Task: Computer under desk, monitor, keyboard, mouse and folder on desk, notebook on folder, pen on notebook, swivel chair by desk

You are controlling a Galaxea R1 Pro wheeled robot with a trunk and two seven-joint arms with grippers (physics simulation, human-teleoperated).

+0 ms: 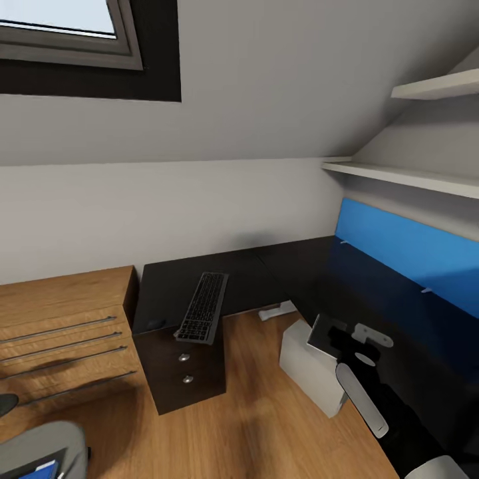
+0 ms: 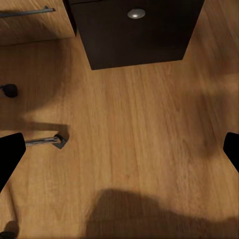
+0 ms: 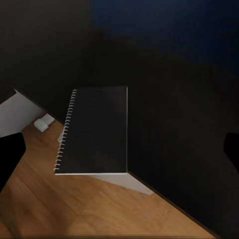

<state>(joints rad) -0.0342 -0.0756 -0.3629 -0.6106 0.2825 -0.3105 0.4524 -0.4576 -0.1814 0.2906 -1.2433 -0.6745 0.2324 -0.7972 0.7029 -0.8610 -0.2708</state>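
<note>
Notebook (image 3: 94, 129) overhangs desk (image 3: 174, 99) edge (spiral side); both pincers apart

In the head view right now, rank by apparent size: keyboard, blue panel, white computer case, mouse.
1. blue panel
2. and 3. keyboard and white computer case: they look similar, and the case is partly hidden, so unranked
4. mouse, a small dark shape, hard to make out

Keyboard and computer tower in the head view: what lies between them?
Between the keyboard on the dark desk and the white computer tower lie bare wood floor and a small white object at the desk's edge.
</note>
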